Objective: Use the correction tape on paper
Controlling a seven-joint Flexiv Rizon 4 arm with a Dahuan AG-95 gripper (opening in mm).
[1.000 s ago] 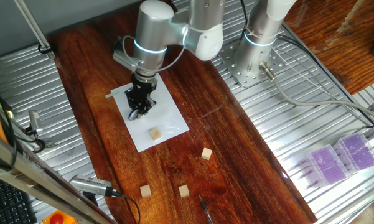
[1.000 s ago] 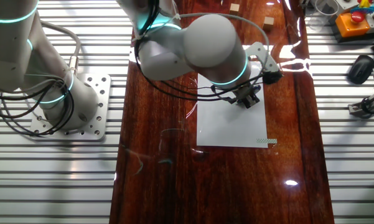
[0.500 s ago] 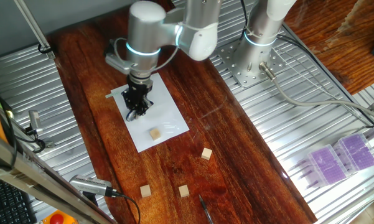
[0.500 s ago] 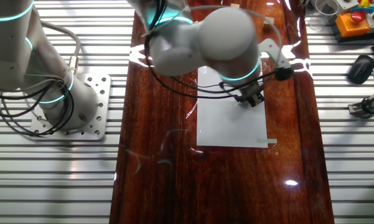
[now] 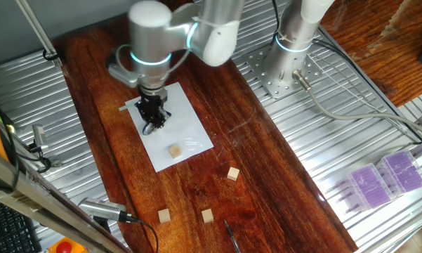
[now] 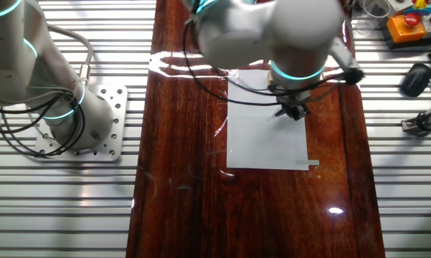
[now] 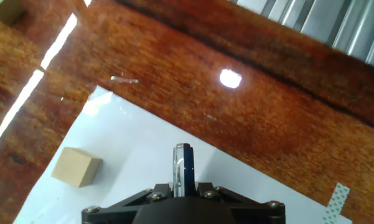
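The paper [image 5: 191,133] lies flat on the dark wooden tabletop, with a strip of tape [image 6: 305,163] on one corner. My gripper [image 5: 153,121] points down over the sheet's left half, shut on the correction tape [image 7: 183,160]. In the hand view the dispenser shows edge-on as a thin dark and pale blade between the jaws, its tip down at the paper [image 7: 130,143]. In the other fixed view the gripper [image 6: 294,111] stands near the right edge of the paper [image 6: 262,140]. The dispenser itself shows small and pale at the jaws in one fixed view.
One tan wooden cube [image 5: 174,151] rests on the paper, close to the gripper, and shows as the cube [image 7: 76,167] in the hand view. Three more cubes [image 5: 233,173] [image 5: 164,216] [image 5: 207,216] and a pen [image 5: 232,235] lie on the wood nearer the front edge.
The wrist and gripper have turned a little above the paper, with the correction tape still held tip-down. The arm's upper body swung to one side.
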